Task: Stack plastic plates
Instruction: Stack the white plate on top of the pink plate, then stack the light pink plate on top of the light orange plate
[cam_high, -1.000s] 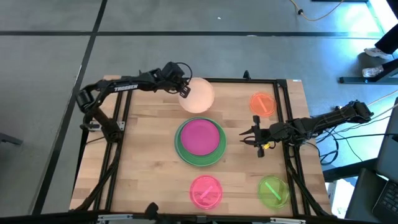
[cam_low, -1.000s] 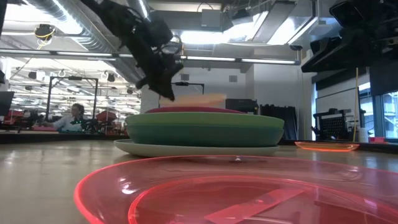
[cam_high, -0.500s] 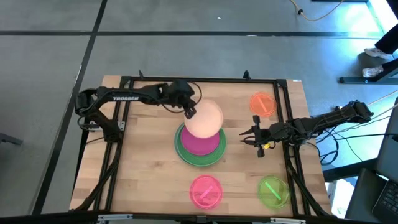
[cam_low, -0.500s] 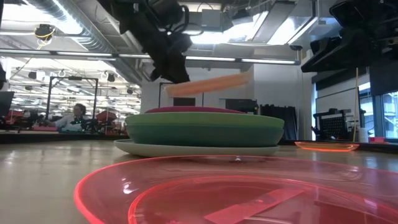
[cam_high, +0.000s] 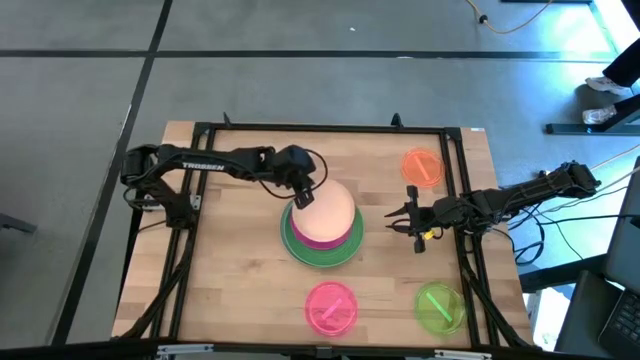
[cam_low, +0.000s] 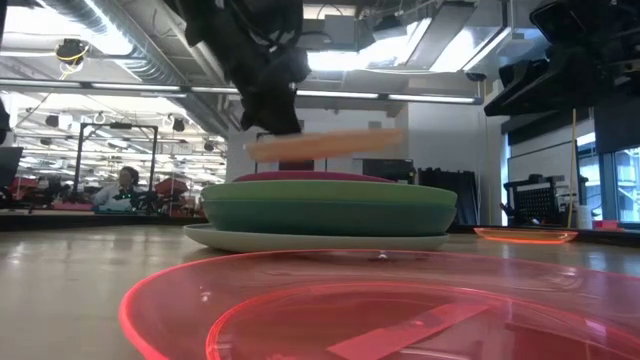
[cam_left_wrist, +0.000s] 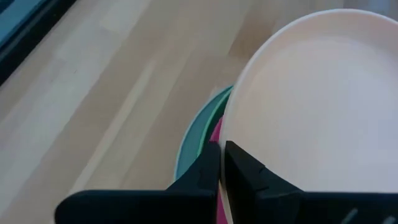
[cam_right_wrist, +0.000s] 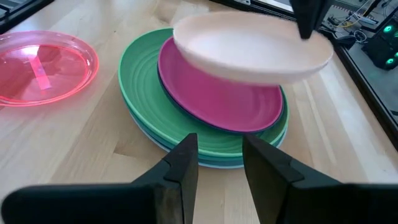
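The peach plate (cam_high: 326, 208) is in the air, just above the stack (cam_high: 322, 232) in the middle of the table (cam_high: 240, 290). It does not touch the stack yet; in the low view a gap shows between the peach plate (cam_low: 325, 143) and the magenta plate (cam_low: 310, 176) below it. The left gripper (cam_high: 303, 197) holds the peach plate by its left far rim, with the two fingers (cam_left_wrist: 208, 177) pressed tight on the edge.

The stack has the magenta plate (cam_right_wrist: 221, 96) on top. Under it a thin dark navy edge shows, then a big light green plate (cam_right_wrist: 140, 93), and at the bottom a pale plate (cam_low: 320, 240) lies on the wood. In the left wrist view a teal edge (cam_left_wrist: 189, 143) also shows beside the magenta one.

Three plates lie alone on the table. The pink plate (cam_high: 331, 306) is at the near edge, in front of the stack. The lime plate (cam_high: 439, 307) is at the near right corner. The orange plate (cam_high: 422, 166) is at the far right.

The right gripper (cam_high: 400, 221) waits to the right of the stack, near it but not touching, between the orange plate and the lime plate. Its fingers (cam_right_wrist: 180, 165) stand partly apart and hold nothing.
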